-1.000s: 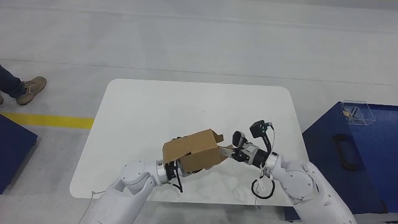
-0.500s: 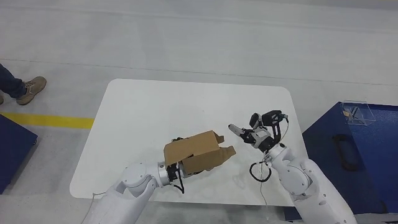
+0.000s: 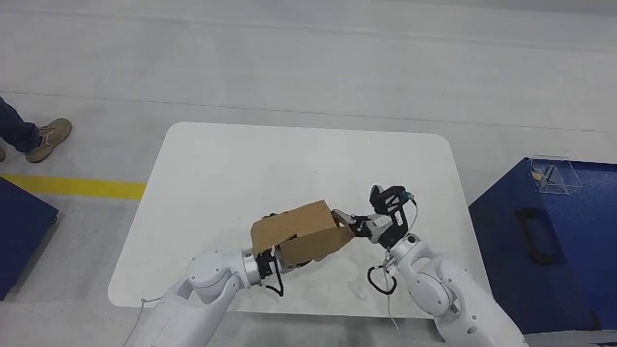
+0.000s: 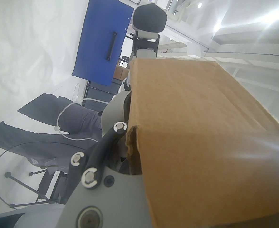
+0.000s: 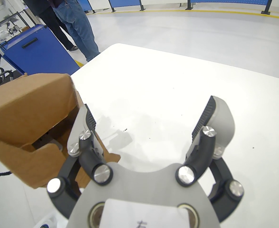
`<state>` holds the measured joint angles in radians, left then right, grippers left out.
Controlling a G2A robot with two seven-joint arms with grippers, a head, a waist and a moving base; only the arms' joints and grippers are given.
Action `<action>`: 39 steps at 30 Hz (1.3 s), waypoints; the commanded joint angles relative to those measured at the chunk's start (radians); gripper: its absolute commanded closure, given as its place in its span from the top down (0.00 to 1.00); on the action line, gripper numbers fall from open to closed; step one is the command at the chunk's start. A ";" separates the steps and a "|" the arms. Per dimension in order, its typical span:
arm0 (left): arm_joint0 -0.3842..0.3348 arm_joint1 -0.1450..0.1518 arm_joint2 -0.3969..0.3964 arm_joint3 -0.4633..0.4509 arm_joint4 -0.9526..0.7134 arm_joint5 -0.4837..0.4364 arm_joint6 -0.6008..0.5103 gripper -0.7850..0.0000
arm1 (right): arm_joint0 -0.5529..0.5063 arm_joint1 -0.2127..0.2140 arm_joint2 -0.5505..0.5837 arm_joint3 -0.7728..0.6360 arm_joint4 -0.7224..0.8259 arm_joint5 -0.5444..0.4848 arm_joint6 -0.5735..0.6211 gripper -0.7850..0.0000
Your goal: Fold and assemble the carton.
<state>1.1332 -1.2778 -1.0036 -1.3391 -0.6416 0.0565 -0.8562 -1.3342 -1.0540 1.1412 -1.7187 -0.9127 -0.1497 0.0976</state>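
The brown carton [image 3: 294,231], partly folded with one end open, hangs over the table's [image 3: 289,159] near part, clamped in the left gripper's [image 3: 274,266] fingers. The right gripper [image 5: 151,112], fingers spread wide, has come back to that open end, one finger touching a flap.

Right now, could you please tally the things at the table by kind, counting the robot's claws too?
carton: 1
claws: 2, the left claw shut on the carton, the right claw open beside it
table: 1
Total: 4
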 commanded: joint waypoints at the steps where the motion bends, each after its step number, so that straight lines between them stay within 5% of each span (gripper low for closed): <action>1: -0.004 -0.001 0.003 0.006 0.000 0.004 0.003 0.00 | -0.008 -0.001 0.000 -0.009 -0.017 0.006 -0.001 1.00; 28: -0.009 -0.002 -0.010 0.012 -0.043 0.023 -0.052 0.00 | -0.048 -0.024 0.000 -0.046 -0.070 0.006 0.006 1.00; 39: -0.011 -0.001 -0.011 0.017 -0.039 0.020 -0.066 0.00 | -0.027 -0.021 0.112 0.009 -0.031 0.038 0.069 1.00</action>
<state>1.1225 -1.2789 -1.0146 -1.3225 -0.6821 0.0772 -0.9206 -1.3627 -1.0756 1.2491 -1.7173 -0.9299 -0.1190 0.1476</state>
